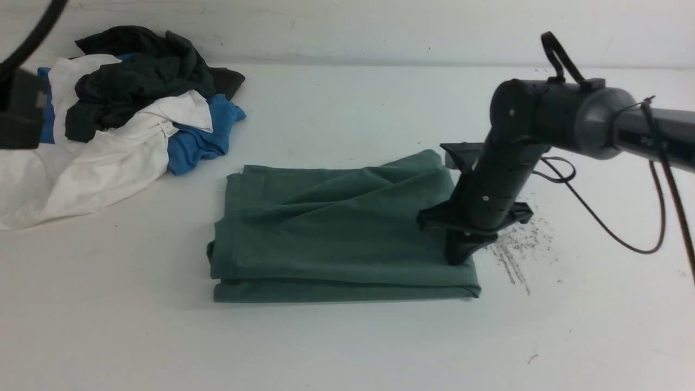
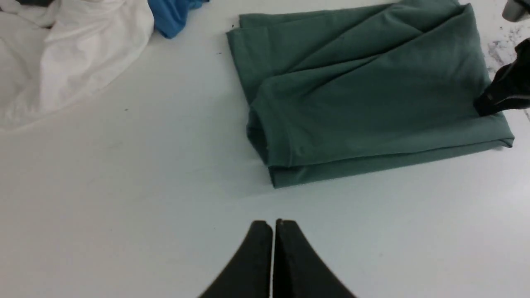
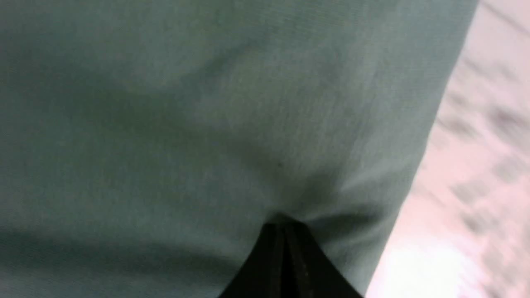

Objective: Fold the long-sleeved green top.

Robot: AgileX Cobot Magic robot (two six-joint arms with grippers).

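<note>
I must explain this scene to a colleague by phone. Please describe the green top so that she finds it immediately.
On the white table, look at the middle, away from the clothes pile at the far left. The green long-sleeved top lies there folded into a flat rectangle, the only green garment.

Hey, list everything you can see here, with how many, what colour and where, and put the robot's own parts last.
green top: one, sage green, folded into a rectangle at the table's middle
black garment: one, black, on top of the pile at far left
white garment: one, white, front of that pile
blue garment: one, blue, under the pile's right side
table: one, white, with dark scuff marks right of the top
left gripper: one, black, shut, above bare table near the top's left end
right gripper: one, black, shut, tips pressed onto the top's right end
</note>
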